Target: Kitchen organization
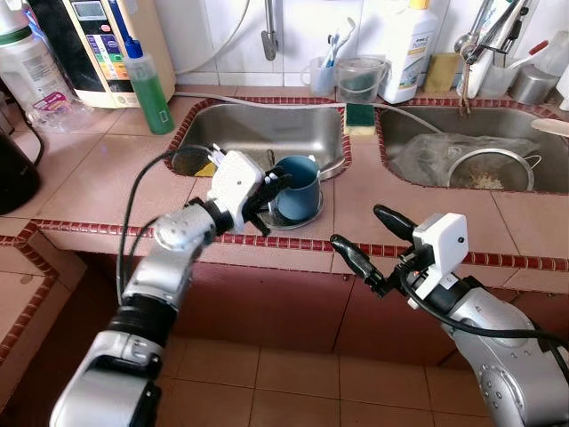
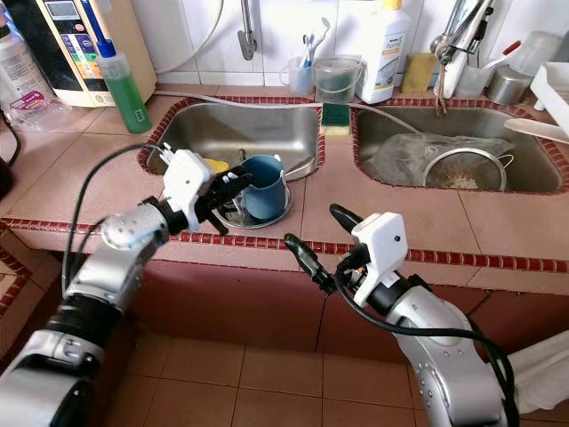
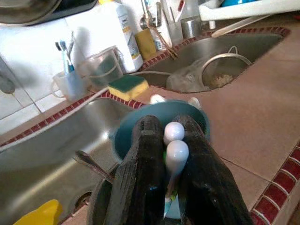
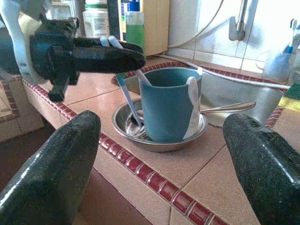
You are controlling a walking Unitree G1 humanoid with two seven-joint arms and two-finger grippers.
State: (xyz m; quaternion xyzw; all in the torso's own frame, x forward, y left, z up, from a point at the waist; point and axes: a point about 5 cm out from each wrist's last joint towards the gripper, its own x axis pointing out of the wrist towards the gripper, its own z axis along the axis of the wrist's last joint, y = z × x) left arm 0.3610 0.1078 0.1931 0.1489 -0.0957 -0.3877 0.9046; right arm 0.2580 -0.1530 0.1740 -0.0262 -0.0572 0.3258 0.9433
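Now the left gripper pinches two thin white-tipped sticks beside the blue cup; right gripper spread wide, empty.

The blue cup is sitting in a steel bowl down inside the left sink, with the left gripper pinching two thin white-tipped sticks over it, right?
Not quite: the steel bowl holding the blue cup sits on the tiled counter at the sink's edge, not inside it, as the right wrist view shows. The left gripper does pinch two thin white-tipped sticks over the cup.
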